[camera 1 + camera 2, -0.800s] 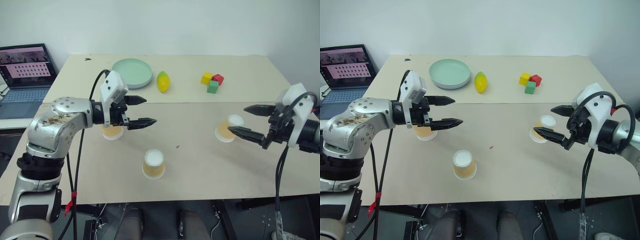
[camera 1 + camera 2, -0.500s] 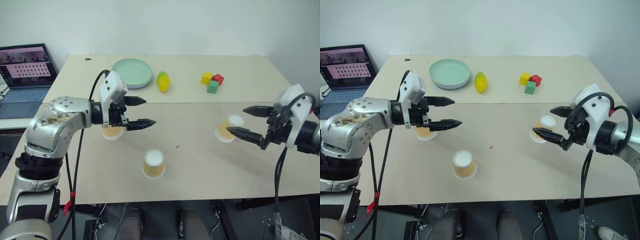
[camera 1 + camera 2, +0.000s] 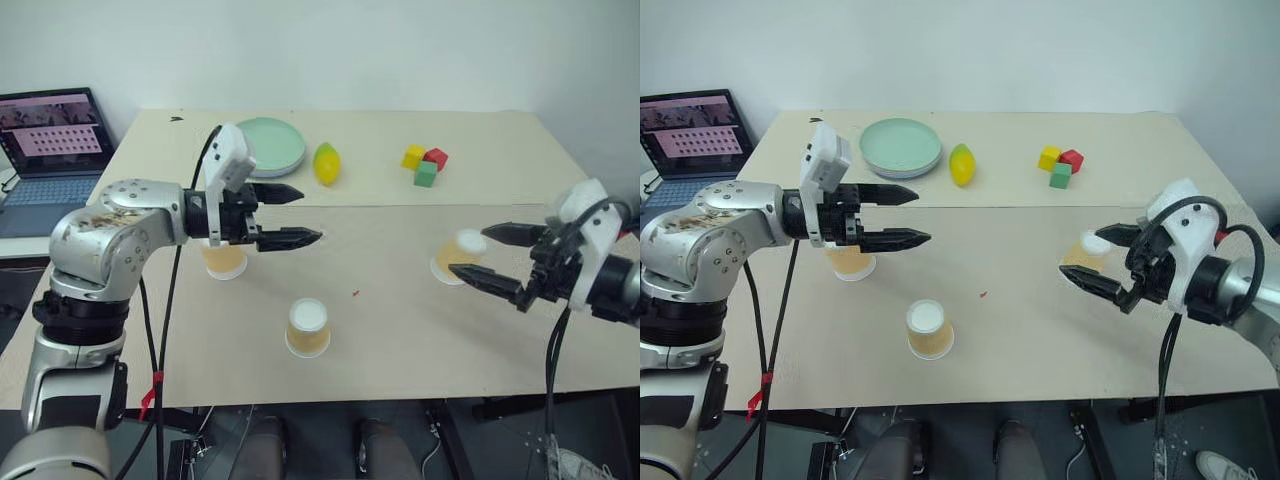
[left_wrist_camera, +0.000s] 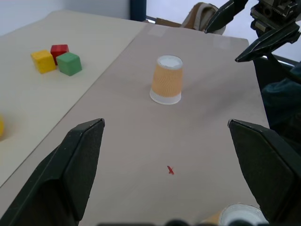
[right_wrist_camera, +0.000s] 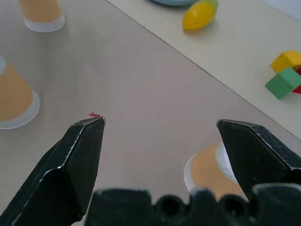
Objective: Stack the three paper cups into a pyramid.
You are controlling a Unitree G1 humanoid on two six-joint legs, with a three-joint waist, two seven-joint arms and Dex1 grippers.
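3 paper cups [image 3: 307,328] apart on table [image 3: 400,340], unstacked. Left claw [image 3: 288,215] released; right claw [image 3: 492,256] released, held above table near 1 cup.

Three paper cups, orange-tan with white rims and bases, all stand upside down and well apart on the bench [image 3: 400,340]. Taking the middle cup [image 3: 307,327] as landmark (nearest the front edge): one cup [image 3: 224,260] stands behind-left, another cup [image 3: 455,257] behind-right.
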